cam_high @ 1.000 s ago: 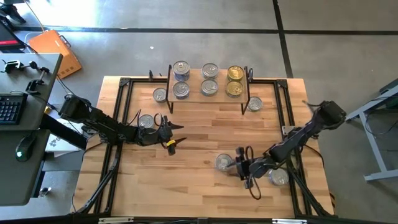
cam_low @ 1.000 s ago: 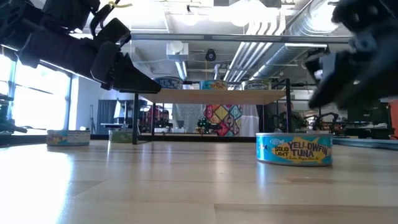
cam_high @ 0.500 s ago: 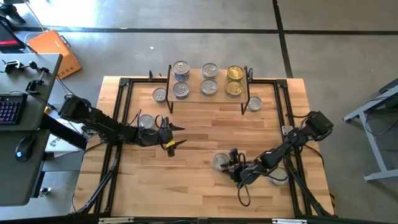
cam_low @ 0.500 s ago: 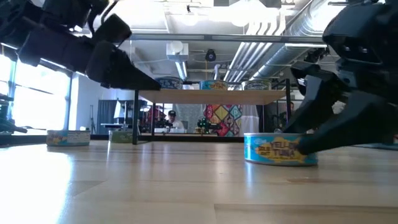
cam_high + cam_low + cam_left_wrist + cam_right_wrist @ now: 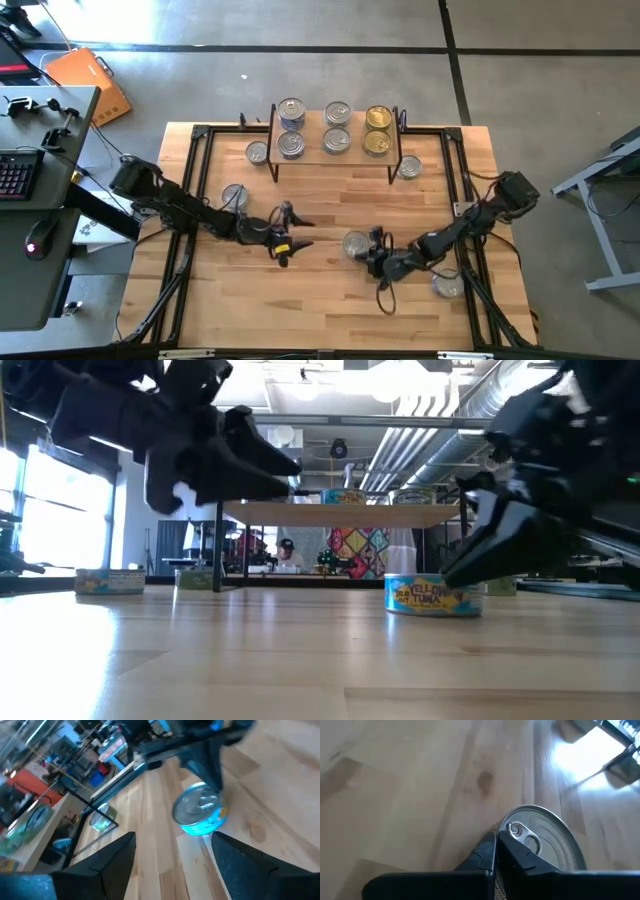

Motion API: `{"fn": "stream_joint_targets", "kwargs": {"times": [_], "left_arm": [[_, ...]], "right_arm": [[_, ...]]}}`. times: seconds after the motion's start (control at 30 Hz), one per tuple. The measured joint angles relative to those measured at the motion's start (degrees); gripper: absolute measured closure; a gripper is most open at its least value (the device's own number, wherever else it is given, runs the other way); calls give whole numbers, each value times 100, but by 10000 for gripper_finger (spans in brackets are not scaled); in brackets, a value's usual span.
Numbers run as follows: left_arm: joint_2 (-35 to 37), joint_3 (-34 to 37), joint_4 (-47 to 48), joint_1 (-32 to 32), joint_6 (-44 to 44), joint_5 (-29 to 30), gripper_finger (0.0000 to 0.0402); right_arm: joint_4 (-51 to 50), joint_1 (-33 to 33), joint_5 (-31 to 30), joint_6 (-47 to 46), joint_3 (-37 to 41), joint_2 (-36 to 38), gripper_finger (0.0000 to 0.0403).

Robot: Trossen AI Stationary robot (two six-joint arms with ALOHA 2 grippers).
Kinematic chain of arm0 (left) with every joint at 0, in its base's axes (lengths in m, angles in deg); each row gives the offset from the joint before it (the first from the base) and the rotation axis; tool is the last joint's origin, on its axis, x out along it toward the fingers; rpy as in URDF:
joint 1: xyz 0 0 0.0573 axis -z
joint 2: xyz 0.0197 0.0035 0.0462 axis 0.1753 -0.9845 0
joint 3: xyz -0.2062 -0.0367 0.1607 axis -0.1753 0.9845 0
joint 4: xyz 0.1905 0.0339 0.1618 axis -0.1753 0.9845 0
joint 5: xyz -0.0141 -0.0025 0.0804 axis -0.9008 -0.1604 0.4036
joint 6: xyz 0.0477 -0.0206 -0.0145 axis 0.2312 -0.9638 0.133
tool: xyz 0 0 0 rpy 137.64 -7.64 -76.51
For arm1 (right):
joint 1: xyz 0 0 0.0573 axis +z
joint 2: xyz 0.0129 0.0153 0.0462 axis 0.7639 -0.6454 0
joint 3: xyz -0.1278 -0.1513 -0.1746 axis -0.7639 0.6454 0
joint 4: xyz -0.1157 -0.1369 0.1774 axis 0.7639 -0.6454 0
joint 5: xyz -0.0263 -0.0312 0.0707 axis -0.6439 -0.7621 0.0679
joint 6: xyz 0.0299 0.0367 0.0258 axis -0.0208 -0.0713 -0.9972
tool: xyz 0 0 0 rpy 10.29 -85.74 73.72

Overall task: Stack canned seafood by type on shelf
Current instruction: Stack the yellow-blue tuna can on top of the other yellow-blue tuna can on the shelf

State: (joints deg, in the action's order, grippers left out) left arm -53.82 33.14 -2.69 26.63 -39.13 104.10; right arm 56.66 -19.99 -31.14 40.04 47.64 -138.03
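Observation:
A silver-lidded tuna can with a blue label (image 5: pixel 355 244) (image 5: pixel 434 596) stands flat on the table's middle. My right gripper (image 5: pixel 374 256) (image 5: pixel 496 851) is shut, its tips at the can's rim. My left gripper (image 5: pixel 288 236) hovers open to the can's left, clear of it; its wrist view shows the can (image 5: pixel 199 815) ahead between the fingers. The shelf (image 5: pixel 335 158) (image 5: pixel 340 515) stands at the far middle with several cans on it, silver-lidded ones (image 5: pixel 291 145) left and centre, gold-lidded ones (image 5: pixel 377 143) right. My right gripper touches the can with its shut fingertips (image 5: pixel 490 851) at the lid's rim (image 5: pixel 506 822), beside the pull tab. The fingers slant down from the table's right side. The can stays upright with its bottom on the table.
Loose cans stand on the table: one left of the shelf (image 5: pixel 257 152), one by the left arm (image 5: pixel 235 195), one right of the shelf (image 5: pixel 409 167), one near the right edge (image 5: pixel 447 285). Black frame rails (image 5: pixel 195 200) run along both table sides.
My right gripper has shut and gone toward the table's left and far side, and the tuna can has slid ahead of it the same way, still upright. My left gripper has gone right and a little toward the near edge, closer to the can, staying open.

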Motion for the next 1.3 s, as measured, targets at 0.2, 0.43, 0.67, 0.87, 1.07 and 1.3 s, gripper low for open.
{"fn": "stream_joint_targets", "kwargs": {"times": [0.2,0.43,0.67,0.87,1.07,1.3], "left_arm": [[-425,-294,-51,-45,224,-78,147],[-746,-470,-46,-166,269,-714,147],[-925,-490,-79,-452,265,-931,147],[-1172,-488,-90,-662,269,-658,147],[-1501,-490,-594,-721,267,-525,147],[-1681,-558,-1015,-710,-52,-539,150]], "right_arm": [[219,-708,1349,345,75,365,403],[1206,-1640,2530,784,75,490,403],[1894,-2248,2985,288,73,443,403],[2279,-2311,3266,154,58,256,403],[2326,-2307,3260,-91,58,212,403],[2326,-2294,3203,-250,56,212,403]]}}
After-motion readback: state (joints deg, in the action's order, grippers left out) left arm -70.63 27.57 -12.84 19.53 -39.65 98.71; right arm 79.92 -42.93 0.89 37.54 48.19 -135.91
